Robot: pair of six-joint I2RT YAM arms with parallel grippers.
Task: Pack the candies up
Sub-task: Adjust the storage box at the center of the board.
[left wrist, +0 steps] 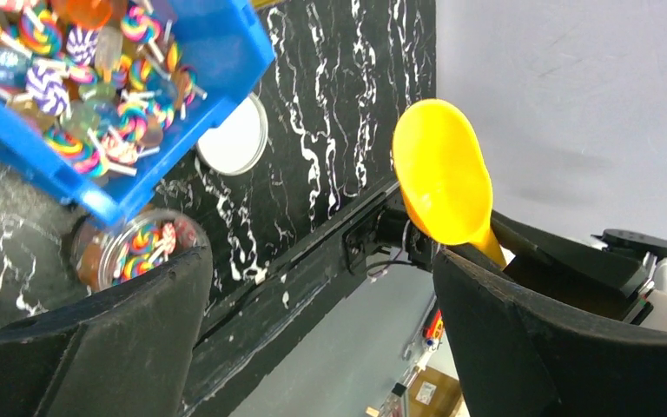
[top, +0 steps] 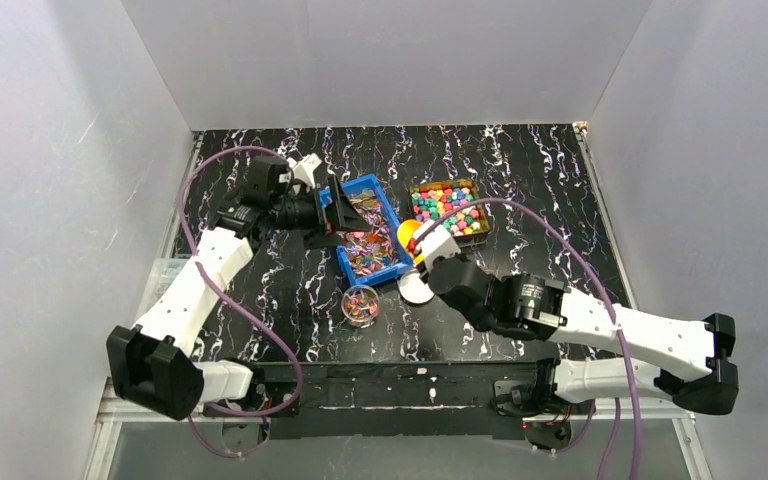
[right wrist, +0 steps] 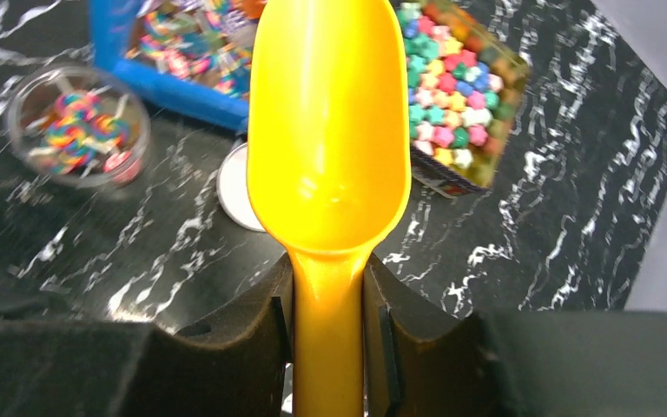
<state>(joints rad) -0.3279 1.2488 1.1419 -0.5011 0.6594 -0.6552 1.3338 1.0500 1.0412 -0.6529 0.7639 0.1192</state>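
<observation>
Evidently tiny, light, loose multicoloured candies (right wrist: 452, 95): best scooped, not pinched. Right pincer (right wrist: 328, 295) clamped on handle of yellow plastic scoop (right wrist: 328, 130); left pincer (left wrist: 317, 269) spread wide, seemingly holding nothing.

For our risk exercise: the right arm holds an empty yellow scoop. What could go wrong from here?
The yellow scoop in the right end effector looks broad for the small jar, so poured candies may spill. The white lid beside the jar could get knocked. The open left end effector, close to the blue bin, might nudge it.
</observation>
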